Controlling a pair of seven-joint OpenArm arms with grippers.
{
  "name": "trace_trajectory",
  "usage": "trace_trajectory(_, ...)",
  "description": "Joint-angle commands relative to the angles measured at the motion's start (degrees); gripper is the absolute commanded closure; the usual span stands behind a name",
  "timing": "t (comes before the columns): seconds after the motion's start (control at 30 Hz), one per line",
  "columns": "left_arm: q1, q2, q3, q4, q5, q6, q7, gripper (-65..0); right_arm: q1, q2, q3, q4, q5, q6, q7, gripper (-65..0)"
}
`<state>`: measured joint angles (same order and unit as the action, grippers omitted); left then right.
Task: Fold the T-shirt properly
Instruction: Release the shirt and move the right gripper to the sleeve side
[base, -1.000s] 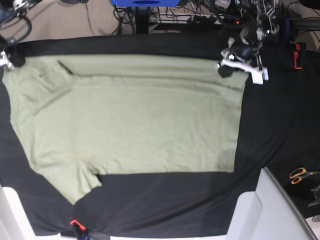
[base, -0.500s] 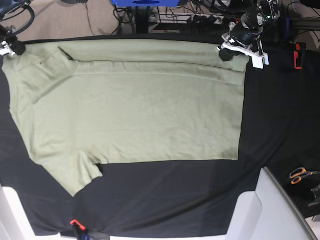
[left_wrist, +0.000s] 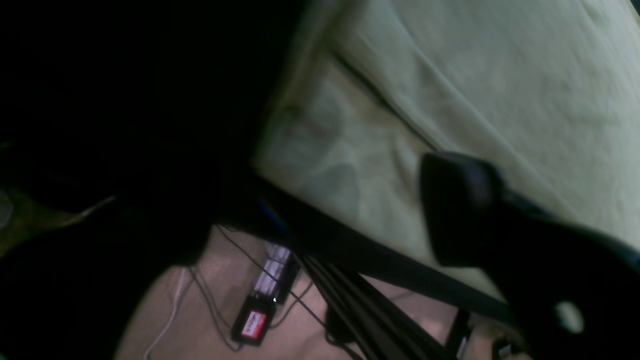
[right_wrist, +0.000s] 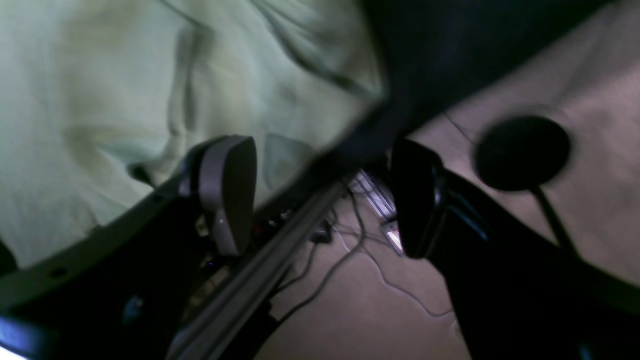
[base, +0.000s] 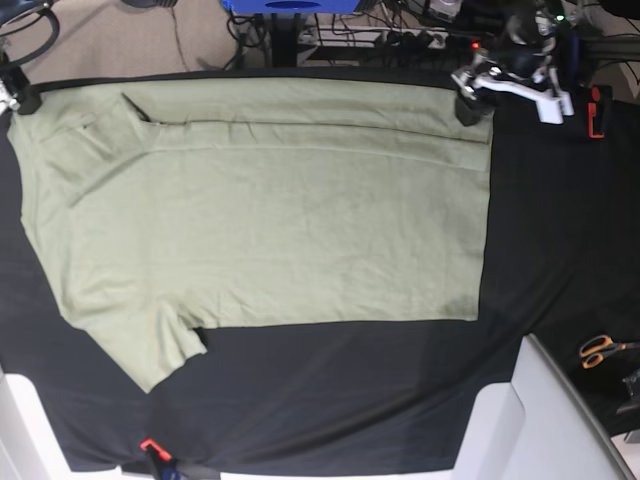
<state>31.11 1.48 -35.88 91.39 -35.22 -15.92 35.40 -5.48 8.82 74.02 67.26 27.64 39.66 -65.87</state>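
Nearest the camera, orange-handled scissors (base: 600, 350) lie on the black cloth (base: 350, 400) at the lower right. Beyond them the T-shirt (base: 270, 220) lies flat across the cloth, one sleeve pointing toward the near left, its far edge along the back of the table. At the far right corner the left gripper (base: 500, 85) hovers beside the shirt's corner, fingers apart, nothing between them. At the far left the right gripper (right_wrist: 320, 200) also stands with fingers apart, empty.
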Motion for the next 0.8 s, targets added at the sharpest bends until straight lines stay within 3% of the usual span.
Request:
trace_trajectory(0.0,0.32,-0.73,-2.32,0.96,-0.60,-0.21,-0.89,-65.0,0.33,1.51,0.14,3.11,1.59,0.34,1.12,-40.4)
trace_trajectory(0.1,-1.62,-2.22,-9.26,1.13,-0.60,-0.21,-0.72,-65.0,1.48,2.13,-0.39,8.30,1.50,0.34,1.12,-40.4)
trace_trajectory(0.2,-4.52,-6.35,-13.04,1.92,-0.51,-0.21,-0.45,-65.0,4.46,5.64,-8.22,9.61,1.24,0.34,3.05,-40.5)
trace_trajectory(0.43,-5.93,-12.86,-9.35,6.32,-0.51,-0.21,-0.45,-65.0,15.45,14.87,-35.38,-5.86,1.15,0.34,20.81,-40.2)
trace_trajectory(0.53,-5.66,-13.30,-6.80,6.50,-0.51,-0.21,-0.45,-56.3,21.34,17.07,-39.25,-19.57,1.24,0.34,28.37,-40.4)
trace_trajectory(0.67,-4.87,-13.30,-4.96,6.32,-0.51,-0.47,-0.45,-39.5,26.71,19.36,-44.35,-36.10,1.24,0.34,39.45,-40.4)
trace_trajectory(0.77,-4.43,-13.30,-3.90,6.50,-0.51,-0.47,-0.45,-35.2,29.08,19.71,-48.83,-43.84,1.24,0.34,45.07,-40.4)
